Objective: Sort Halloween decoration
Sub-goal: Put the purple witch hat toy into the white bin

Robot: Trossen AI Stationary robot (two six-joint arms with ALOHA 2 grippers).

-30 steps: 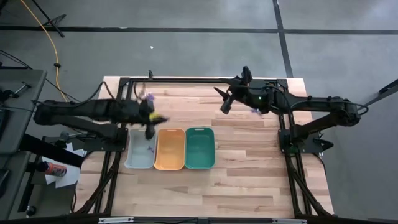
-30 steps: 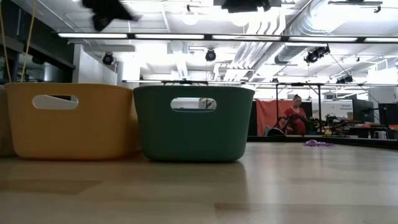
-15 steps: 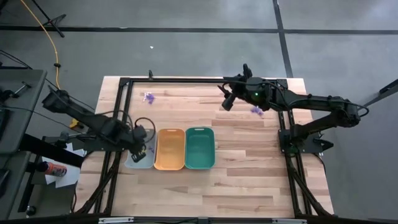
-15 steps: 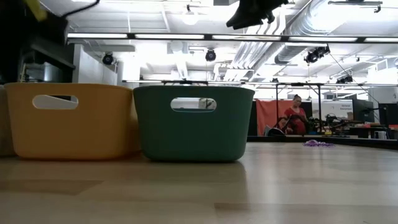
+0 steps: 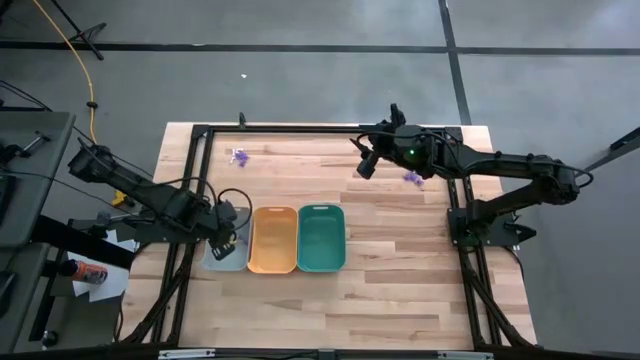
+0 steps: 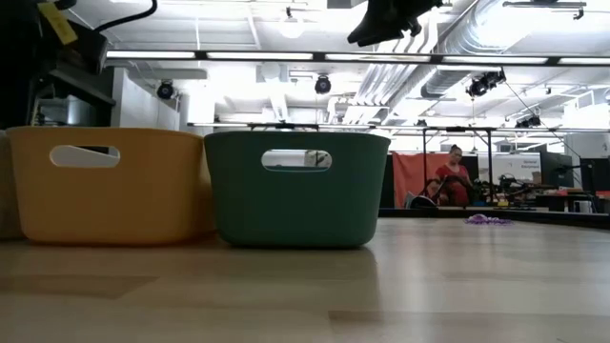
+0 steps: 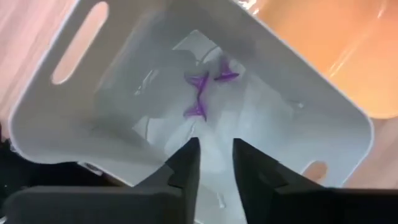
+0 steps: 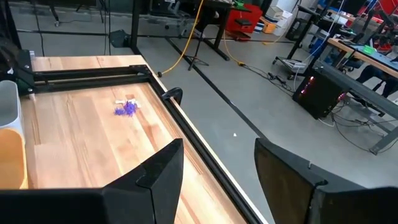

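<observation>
Three trays stand in a row on the pale wood-grain tabletop (image 5: 400, 280): grey tray (image 5: 226, 256), orange tray (image 5: 273, 240), teal tray (image 5: 321, 238). Purple decoration pieces (image 7: 200, 93) lie on the grey tray's floor just beyond the left arm's dark fingers (image 7: 186, 168); another purple piece (image 8: 126, 108) lies on bare wood.

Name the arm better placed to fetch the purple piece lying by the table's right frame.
Right. The right gripper hovers open beside that purple piece, while the left gripper is over the grey tray at the table's opposite side.
</observation>
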